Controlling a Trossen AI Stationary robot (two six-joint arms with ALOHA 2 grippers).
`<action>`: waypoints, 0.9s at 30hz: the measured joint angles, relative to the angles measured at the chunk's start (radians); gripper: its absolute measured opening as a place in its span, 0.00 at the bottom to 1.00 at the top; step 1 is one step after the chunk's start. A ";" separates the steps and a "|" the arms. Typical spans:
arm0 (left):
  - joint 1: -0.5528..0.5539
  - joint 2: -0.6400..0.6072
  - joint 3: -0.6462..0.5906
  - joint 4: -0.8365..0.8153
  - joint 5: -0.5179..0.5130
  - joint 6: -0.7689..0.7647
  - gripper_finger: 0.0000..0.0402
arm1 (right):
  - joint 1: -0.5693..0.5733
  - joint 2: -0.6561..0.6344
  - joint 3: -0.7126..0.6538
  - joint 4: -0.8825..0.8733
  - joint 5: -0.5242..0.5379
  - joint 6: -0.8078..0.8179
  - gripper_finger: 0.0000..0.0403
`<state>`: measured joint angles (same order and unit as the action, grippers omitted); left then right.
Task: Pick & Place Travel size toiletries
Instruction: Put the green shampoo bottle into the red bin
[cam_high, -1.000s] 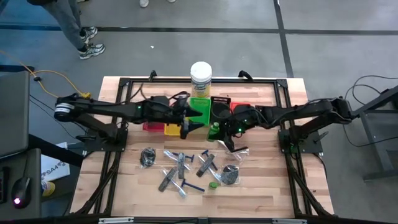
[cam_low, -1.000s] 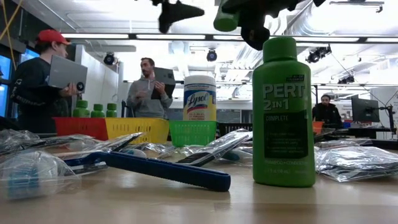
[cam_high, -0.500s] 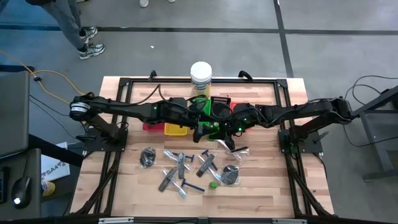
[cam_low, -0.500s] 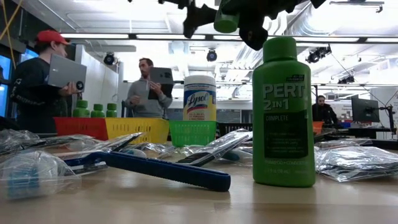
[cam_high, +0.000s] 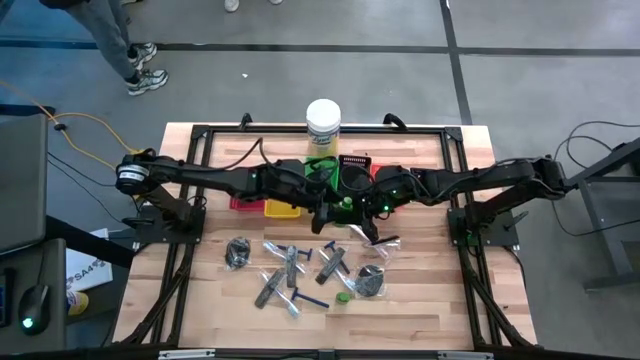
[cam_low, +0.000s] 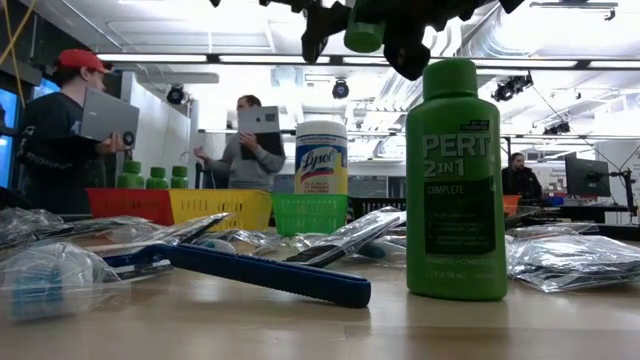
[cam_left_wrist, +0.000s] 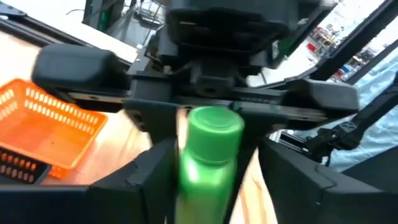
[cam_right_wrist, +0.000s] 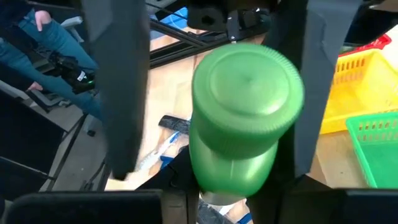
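A small green bottle (cam_high: 345, 207) with a round cap (cam_right_wrist: 249, 93) hangs in the air over the table's middle, with my right gripper (cam_high: 354, 208) shut on it. My left gripper (cam_high: 334, 210) reaches in from the left, open. Its fingers (cam_left_wrist: 158, 177) stand on either side of the bottle, and a gap shows beside the cap. More toiletries lie on the near half of the table: an upright green bottle (cam_low: 455, 180), blue razors (cam_high: 300, 298), grey flat pieces (cam_high: 290, 262) and dark shiny bundles (cam_high: 238, 252). My right gripper holds the green bottle by its body, below the cap. The cap hides the place of contact in the right wrist view. The fingers come roughly level from the table's right side. The bottle stands upright, cap up and lifted clear, with its lower end (cam_low: 362, 35) below the fingers.
Small trays stand in a row at the back: red (cam_high: 243, 203), yellow (cam_high: 282, 208), green (cam_high: 322, 165) and black (cam_high: 354, 170). An orange one (cam_left_wrist: 50, 130) is also there. Behind them stands a tall white-lidded jar (cam_high: 323, 125). People stand in the room beyond the table.
My left gripper has moved toward the table's right edge, up to the green bottle that my right gripper holds. Its fingers now stand on either side of the bottle. The bottle has stayed where it was.
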<state>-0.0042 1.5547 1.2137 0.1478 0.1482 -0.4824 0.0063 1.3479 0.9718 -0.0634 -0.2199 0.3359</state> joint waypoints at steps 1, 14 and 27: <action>-0.006 0.000 0.000 0.000 0.000 -0.001 0.48 | 0.000 0.000 0.000 0.000 -0.003 0.000 0.22; -0.015 0.000 -0.001 0.007 0.010 -0.019 0.26 | 0.001 0.000 0.000 0.003 -0.019 0.003 0.22; -0.017 0.000 -0.001 0.001 0.029 -0.002 0.24 | -0.001 0.000 0.000 -0.006 -0.045 0.005 0.46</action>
<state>-0.0208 1.5547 1.2129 0.1492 0.1775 -0.4847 0.0055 1.3479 0.9718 -0.0698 -0.2651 0.3410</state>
